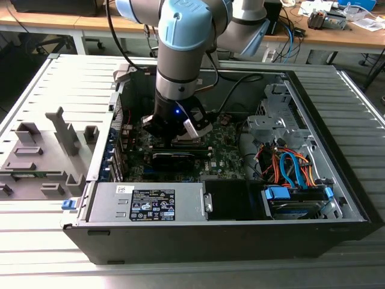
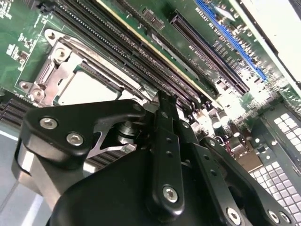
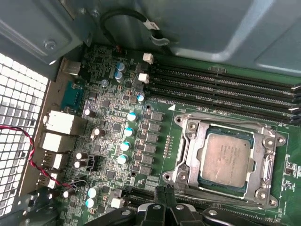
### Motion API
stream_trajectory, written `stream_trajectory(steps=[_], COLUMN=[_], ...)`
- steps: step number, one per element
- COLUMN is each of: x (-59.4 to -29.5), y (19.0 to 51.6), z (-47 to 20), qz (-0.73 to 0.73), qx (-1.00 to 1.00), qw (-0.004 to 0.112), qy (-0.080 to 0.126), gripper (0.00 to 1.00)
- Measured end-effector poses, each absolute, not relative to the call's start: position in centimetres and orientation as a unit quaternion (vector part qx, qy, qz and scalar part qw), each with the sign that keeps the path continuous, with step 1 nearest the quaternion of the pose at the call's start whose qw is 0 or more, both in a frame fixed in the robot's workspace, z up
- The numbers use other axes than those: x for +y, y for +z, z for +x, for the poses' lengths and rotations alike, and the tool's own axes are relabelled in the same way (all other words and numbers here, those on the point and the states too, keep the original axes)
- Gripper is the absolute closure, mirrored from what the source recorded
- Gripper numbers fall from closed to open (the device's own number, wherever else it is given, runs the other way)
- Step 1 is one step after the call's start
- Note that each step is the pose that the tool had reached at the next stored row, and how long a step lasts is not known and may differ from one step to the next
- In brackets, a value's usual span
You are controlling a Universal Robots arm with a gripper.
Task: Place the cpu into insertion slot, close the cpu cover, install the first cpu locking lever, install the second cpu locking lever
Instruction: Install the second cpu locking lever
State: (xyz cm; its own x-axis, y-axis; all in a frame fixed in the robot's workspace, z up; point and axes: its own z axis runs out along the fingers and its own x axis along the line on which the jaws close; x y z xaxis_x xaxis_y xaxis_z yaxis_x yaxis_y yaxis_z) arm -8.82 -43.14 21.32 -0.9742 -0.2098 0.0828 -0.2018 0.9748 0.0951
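1. The gripper (image 1: 175, 129) hangs low inside the open computer case (image 1: 337, 211), hemmed in by its walls; the fingers are shut on nothing.
2. In the first wrist view the cpu (image 3: 227, 158) lies in the insertion slot (image 3: 188, 155), its silver top bare; memory slots (image 3: 225, 89) run just beside it.
3. The second wrist view shows the cpu cover (image 2: 61, 70) near the gripper's black linkages.

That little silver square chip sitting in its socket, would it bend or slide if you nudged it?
The cpu looks like a flat metal-topped slab, so probably stiff, not floppy. Its smooth top likely feels slippery. The cover frames it and it lies flat, so a nudge seems unlikely to shift or tip it.
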Motion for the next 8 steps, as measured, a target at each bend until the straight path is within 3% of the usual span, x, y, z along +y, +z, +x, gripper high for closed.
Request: stream_trajectory(steps=[2, 8], x=[-42.77, -42.45], y=[21.31, 21.00], z=[-8.82, -8.82], qz=[0.103, 0.104], qx=[-0.993, -0.993], qw=[0.047, 0.048], qy=[-0.035, -0.041], gripper=[0.89, 0.89])
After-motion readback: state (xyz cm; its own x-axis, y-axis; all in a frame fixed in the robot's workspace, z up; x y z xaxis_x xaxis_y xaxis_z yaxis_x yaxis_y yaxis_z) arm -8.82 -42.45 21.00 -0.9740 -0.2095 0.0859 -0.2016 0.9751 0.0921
